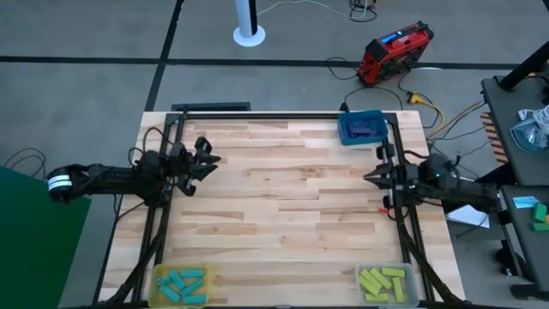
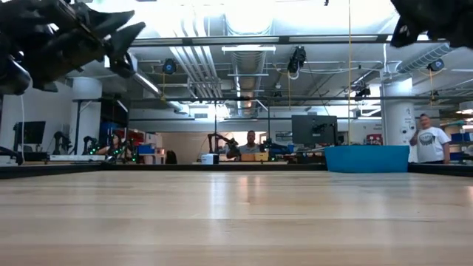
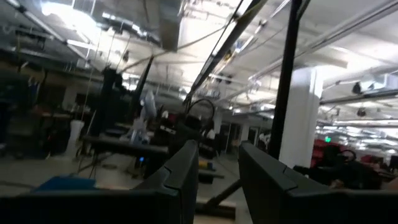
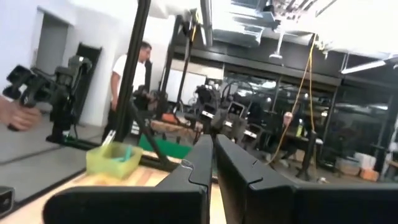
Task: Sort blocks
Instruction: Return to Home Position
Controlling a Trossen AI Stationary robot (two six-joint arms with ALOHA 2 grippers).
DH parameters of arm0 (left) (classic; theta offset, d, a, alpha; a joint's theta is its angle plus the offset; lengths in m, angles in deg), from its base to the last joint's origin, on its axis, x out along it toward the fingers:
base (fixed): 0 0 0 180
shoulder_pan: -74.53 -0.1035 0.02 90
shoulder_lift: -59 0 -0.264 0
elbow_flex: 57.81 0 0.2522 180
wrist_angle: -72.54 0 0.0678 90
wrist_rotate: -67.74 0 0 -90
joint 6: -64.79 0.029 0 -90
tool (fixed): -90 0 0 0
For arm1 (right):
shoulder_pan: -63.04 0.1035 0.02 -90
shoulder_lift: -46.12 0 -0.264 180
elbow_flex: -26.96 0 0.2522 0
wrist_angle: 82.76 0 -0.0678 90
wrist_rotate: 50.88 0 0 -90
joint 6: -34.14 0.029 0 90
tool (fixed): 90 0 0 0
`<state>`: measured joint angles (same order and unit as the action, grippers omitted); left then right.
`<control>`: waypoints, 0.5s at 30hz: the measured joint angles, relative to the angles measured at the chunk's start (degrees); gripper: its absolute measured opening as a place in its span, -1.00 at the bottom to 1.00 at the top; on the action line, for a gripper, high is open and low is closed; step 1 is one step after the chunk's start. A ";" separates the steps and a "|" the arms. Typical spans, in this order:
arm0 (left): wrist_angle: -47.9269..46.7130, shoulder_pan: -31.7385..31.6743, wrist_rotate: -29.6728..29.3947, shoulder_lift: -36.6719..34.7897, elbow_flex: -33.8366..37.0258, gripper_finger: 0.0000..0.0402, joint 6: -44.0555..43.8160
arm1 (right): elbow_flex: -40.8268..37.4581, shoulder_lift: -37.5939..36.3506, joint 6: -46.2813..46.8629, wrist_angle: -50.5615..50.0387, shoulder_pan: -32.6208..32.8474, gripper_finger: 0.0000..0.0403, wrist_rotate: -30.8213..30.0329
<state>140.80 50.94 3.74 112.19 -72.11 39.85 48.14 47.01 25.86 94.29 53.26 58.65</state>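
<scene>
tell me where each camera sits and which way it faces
High view: above the table, straight down; both arms, left claw and right claw.
Low view: table-top height, level across the table into the room; arms at top corners.
Left wrist view: on the left arm, facing the room past its open fingers.
Right wrist view: on the right arm, facing across the table past its shut fingers.
Shared: blue tray in high and low; yellow tray in high and right wrist.

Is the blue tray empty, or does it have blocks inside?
Not empty: in the high view, dark purple blocks lie inside the blue tray.
</scene>
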 joint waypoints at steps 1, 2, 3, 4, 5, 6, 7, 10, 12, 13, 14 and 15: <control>-0.48 -0.12 0.04 0.39 0.00 -0.53 0.26 | -1.63 -0.02 0.75 2.44 0.00 -0.94 -0.10; -0.88 -0.17 0.04 0.93 0.00 -0.53 0.58 | -3.48 -0.07 1.31 4.63 0.00 -0.94 0.00; -1.03 -0.16 0.03 1.60 0.00 -0.53 0.82 | -5.36 -0.07 1.99 7.25 0.00 -0.94 -0.04; -1.01 -0.16 0.03 2.28 0.00 -0.53 0.84 | -6.88 -0.10 2.68 9.07 0.00 -0.94 -0.11; -0.54 -0.16 0.03 3.01 0.00 -0.53 0.64 | -6.69 -0.14 3.32 8.62 0.00 -0.94 -0.69; 1.00 -0.16 0.04 3.86 0.00 -0.53 0.00 | -6.66 -0.03 3.94 7.42 0.00 -0.94 -1.15; 3.54 -0.16 0.04 4.64 0.00 -0.53 -1.03 | -6.72 0.04 4.27 6.99 0.00 -0.94 -1.74; 8.04 -0.45 1.56 5.13 -0.90 -0.53 -6.18 | -6.73 -0.20 4.26 7.10 0.00 -0.94 -2.88; 7.84 -1.76 5.11 2.74 -2.12 -0.53 -10.22 | -6.73 -0.62 4.30 7.10 0.00 -0.94 -3.10; 8.00 -2.33 6.29 1.15 -3.14 -0.53 -11.44 | -6.75 -0.71 4.33 7.10 0.00 -0.94 -3.11; 8.05 -3.15 7.59 -1.01 -4.12 -0.53 -12.12 | -6.75 -0.84 4.52 7.07 -0.01 -0.94 -3.07; 8.06 -4.41 9.30 -3.28 -4.51 -0.53 -12.26 | -6.75 -0.68 4.96 7.12 0.00 -0.94 -3.14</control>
<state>148.86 46.53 13.04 108.91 -76.62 27.58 41.39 46.33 30.82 101.41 53.26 55.51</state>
